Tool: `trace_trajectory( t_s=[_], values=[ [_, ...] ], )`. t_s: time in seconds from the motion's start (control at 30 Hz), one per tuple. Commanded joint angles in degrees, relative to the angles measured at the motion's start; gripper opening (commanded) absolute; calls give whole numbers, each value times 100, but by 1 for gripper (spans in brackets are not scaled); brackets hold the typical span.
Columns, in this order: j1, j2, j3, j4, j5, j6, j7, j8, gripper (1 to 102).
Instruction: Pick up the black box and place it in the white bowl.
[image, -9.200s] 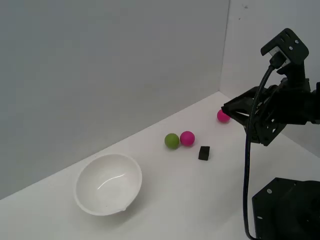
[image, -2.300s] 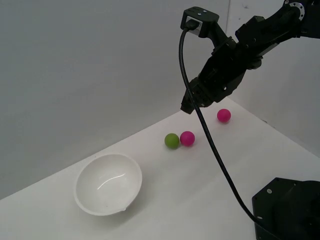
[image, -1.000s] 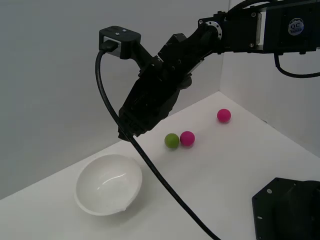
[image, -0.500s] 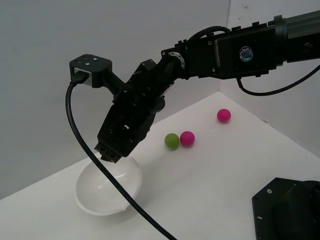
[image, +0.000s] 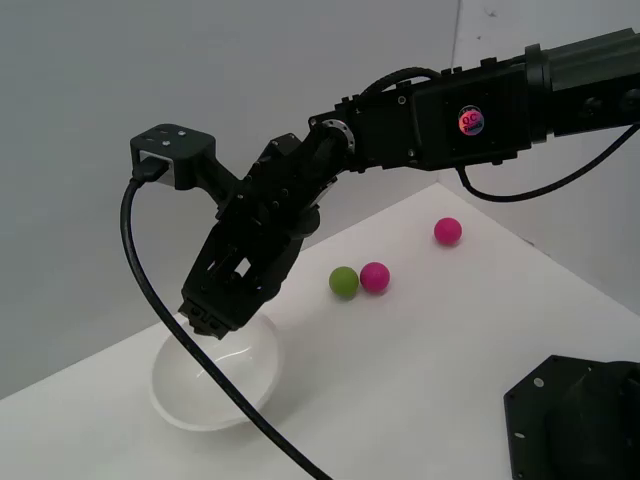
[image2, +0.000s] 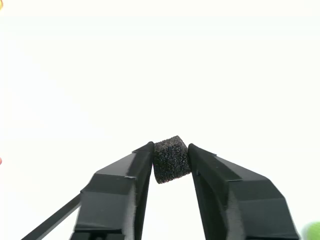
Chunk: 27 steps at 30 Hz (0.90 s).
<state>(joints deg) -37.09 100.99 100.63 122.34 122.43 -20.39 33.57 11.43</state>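
the gripper (image2: 170, 162) is clamped on the black box (image2: 171, 160): in the wrist view the small, rough-textured cube sits pinched between the two fingertips, one finger against each side, with its far face poking out just past the tips. held this near the ends of the fingers, it should fall free as soon as the jaws part, with nothing of the gripper under it to catch on.

in the exterior view the arm reaches from the upper right of the frame down toward the lower left, and the gripper (image: 212, 318) points steeply down with its tips over the near-back rim of the white bowl (image: 180, 400), which sits at the lower left on the white table (image: 420, 350). the box itself cannot be made out in this view against the black fingers. the tips look to be at about rim level or slightly into the bowl's opening; the exact height is not readable. the wrist view shows nothing but bright white behind the box, which fits a glossy white bowl filling the background.

a green ball (image: 344, 282) and a pink ball (image: 375, 277) lie touching each other near the middle of the frame, well apart from the bowl, and another pink ball (image: 448, 231) lies further toward the upper right. none is in the arm's way.

in my judgement the carry is nearly done and what is left is the release. the steep downward pose suits that, letting the cube drop a short way rather than bounce out.
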Motion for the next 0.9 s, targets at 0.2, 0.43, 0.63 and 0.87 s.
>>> trace_trajectory(
  t_s=[0.2,0.43,0.63,0.87],
  values=[
    [0,53,79,-114,-149,-141,-44,26,71],
    [0,26,53,-114,-149,-141,-44,35,86],
    [0,26,53,-114,-141,-141,-44,26,100],
    [0,62,97,-105,-132,-141,-35,62,100]
  ],
)
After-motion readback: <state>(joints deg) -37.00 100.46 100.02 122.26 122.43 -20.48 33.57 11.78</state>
